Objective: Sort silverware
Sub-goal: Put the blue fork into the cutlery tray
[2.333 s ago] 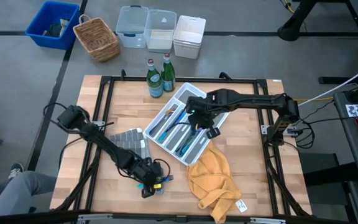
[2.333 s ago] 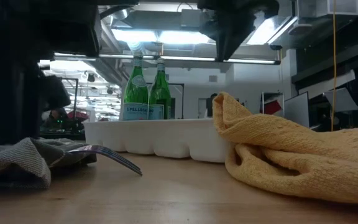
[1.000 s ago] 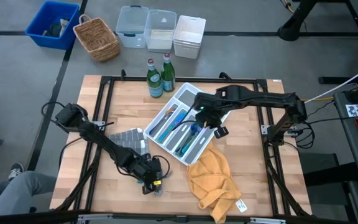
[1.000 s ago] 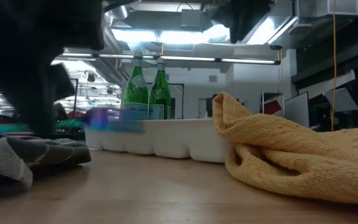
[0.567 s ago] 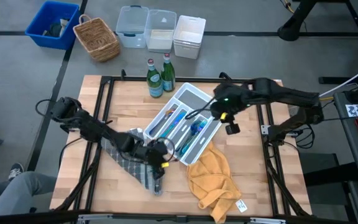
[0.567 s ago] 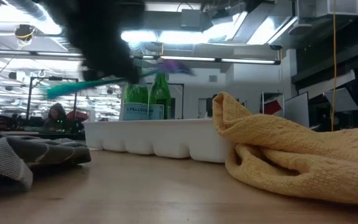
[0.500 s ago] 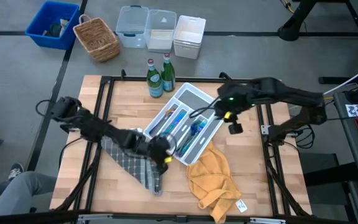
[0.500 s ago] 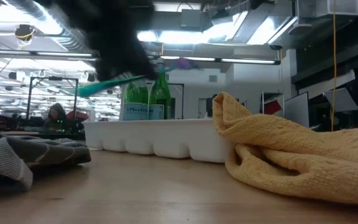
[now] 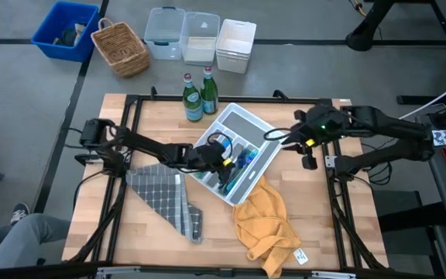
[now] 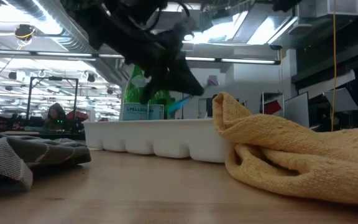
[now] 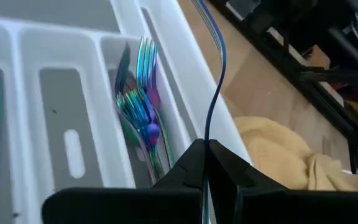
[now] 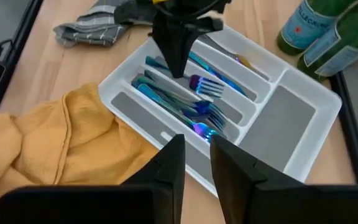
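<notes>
Left gripper over the tray, jaws closed on a thin utensil.
Light, stiff, slick metal: pinch mid-handle. Forks lie in the tray; right gripper waits aside, jaws slightly apart.

Work surface: wooden table with black frame rails.

On it we see a white divider tray directly beneath the left gripper, a grey checked cloth behind that gripper, a yellow towel touching the tray's near corner, and two green bottles beyond the tray.
</notes>
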Robot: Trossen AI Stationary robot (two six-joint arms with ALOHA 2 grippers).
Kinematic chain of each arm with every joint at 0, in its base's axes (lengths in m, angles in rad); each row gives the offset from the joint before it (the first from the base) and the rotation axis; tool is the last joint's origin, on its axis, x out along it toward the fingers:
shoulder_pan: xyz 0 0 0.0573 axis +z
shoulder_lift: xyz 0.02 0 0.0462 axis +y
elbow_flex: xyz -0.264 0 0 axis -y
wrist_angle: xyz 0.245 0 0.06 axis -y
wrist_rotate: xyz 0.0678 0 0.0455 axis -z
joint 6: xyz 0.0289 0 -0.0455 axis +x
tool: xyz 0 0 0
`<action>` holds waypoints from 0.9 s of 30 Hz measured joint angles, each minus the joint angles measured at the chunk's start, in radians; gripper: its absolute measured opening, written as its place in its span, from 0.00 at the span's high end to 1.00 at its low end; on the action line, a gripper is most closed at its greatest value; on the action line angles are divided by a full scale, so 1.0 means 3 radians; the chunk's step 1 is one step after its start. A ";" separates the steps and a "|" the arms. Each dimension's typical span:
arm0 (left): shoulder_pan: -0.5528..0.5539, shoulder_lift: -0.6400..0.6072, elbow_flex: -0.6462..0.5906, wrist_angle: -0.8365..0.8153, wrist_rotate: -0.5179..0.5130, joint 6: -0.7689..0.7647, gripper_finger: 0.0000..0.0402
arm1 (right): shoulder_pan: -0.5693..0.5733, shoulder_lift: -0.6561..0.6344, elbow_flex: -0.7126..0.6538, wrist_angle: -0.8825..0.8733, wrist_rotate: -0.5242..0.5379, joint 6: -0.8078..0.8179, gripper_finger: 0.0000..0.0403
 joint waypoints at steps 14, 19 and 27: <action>0.0068 0.0512 0.0000 0.0303 0.0133 -0.0315 0.98 | 0.0000 -0.0915 -0.1649 0.1344 0.0002 0.0674 0.81; 0.0071 0.0574 -0.0001 0.0260 0.0130 -0.0323 0.97 | 0.0000 -0.1275 -0.2252 0.2008 -0.0096 0.0895 0.81; 0.0080 0.0589 0.0000 0.0340 0.0126 -0.0315 0.94 | 0.0001 -0.1990 -0.3075 0.2811 -0.0112 0.1302 0.81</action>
